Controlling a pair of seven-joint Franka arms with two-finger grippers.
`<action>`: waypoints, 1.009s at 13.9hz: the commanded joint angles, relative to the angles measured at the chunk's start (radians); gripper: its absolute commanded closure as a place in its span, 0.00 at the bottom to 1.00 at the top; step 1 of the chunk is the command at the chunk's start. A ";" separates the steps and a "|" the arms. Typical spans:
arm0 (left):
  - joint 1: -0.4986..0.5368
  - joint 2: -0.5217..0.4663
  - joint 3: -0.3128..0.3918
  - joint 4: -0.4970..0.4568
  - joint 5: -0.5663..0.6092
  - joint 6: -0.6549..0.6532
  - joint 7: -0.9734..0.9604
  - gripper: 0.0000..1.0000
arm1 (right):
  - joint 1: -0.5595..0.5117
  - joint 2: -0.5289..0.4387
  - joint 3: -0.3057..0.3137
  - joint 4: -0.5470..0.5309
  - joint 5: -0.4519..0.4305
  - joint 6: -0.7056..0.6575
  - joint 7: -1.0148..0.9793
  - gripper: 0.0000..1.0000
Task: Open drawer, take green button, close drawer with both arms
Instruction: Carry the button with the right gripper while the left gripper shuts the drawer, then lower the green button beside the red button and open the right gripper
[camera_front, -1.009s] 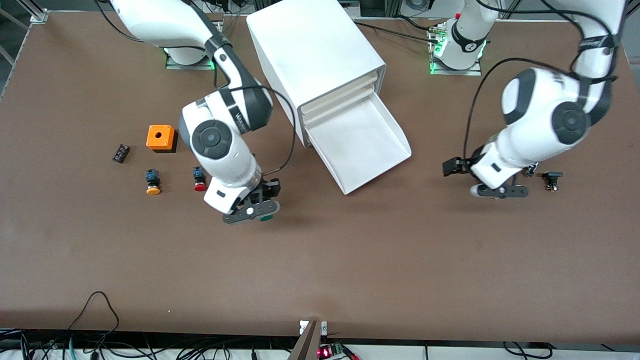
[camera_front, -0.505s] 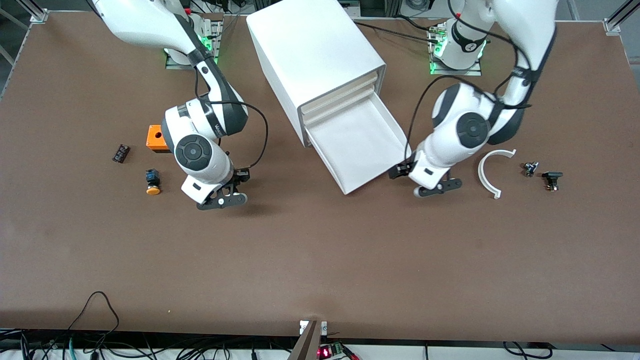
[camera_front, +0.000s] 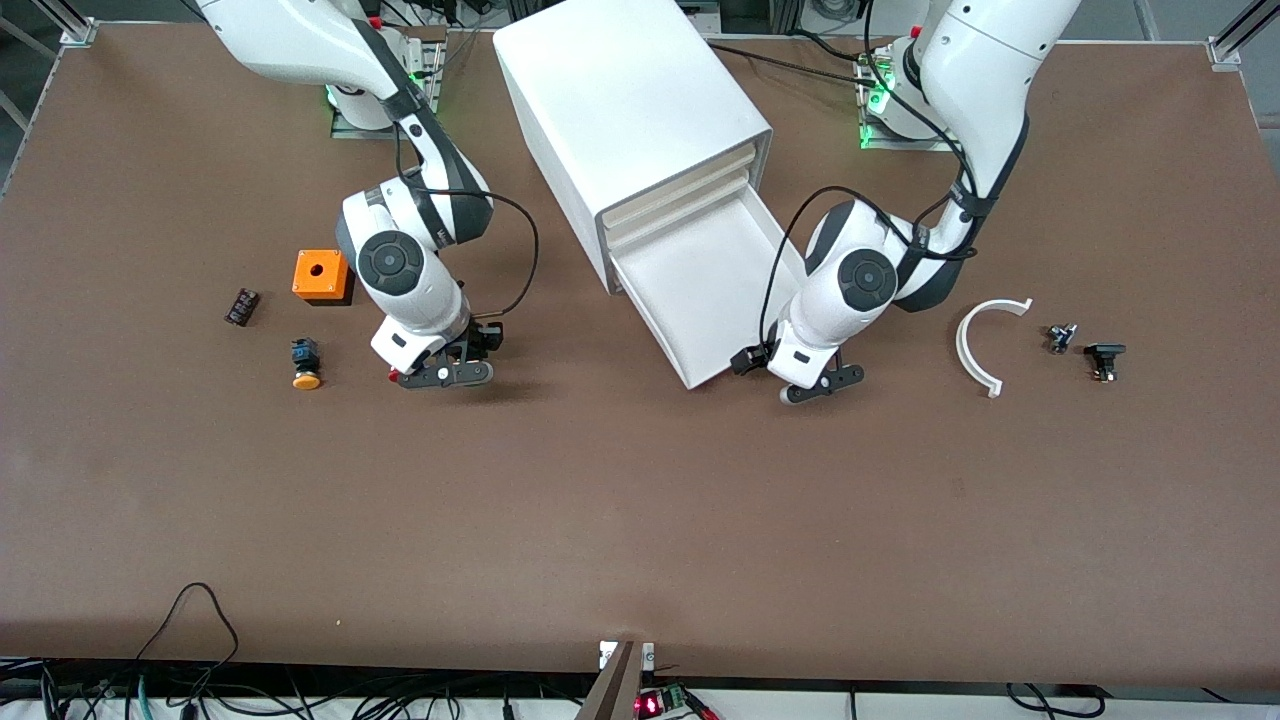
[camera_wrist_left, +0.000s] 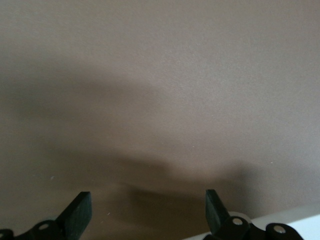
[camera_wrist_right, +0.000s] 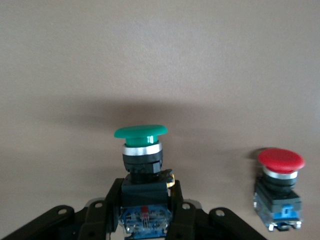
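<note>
- My right tool (camera_wrist_right: 143, 220): clamped on the body of the green-capped button (camera_wrist_right: 141, 150), cap pointing away from the wrist, held low over the worktop (camera_front: 640, 520) toward the right arm's end.
- Red-capped button (camera_wrist_right: 280, 187): lying on the worktop just beside my right tool; in the front view only a red sliver (camera_front: 395, 377) shows at the tool's edge.
- Orange-capped button (camera_front: 305, 364): on the worktop, beside the red one, farther toward the right arm's end.
- Orange box with a round hole (camera_front: 322, 276): farther from the front camera than the orange-capped button.
- Small dark block (camera_front: 241, 306): near the orange box, closest to the right arm's end.
- My left tool (camera_front: 822, 383): fingers (camera_wrist_left: 77, 215) apart with nothing between them, low over bare worktop just beside the front corner of the drawer.
- Bottom drawer (camera_front: 715, 290): pulled well out of the white cabinet (camera_front: 625, 105), its tray showing bare; the upper drawers sit flush.
- White curved piece (camera_front: 975, 345): on the worktop toward the left arm's end.
- Two small dark parts (camera_front: 1085, 345): beside the curved piece, nearer the left arm's end.
</note>
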 joint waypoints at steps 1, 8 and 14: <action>-0.034 -0.047 0.010 -0.045 0.000 -0.017 0.001 0.00 | -0.007 -0.032 0.010 -0.110 -0.019 0.105 0.059 0.71; -0.122 -0.118 -0.044 -0.142 -0.003 -0.120 0.003 0.00 | -0.009 -0.019 0.010 -0.104 -0.011 0.110 0.201 0.00; -0.174 -0.126 -0.108 -0.145 -0.012 -0.144 0.003 0.00 | -0.009 -0.082 0.010 0.202 -0.011 -0.291 0.270 0.00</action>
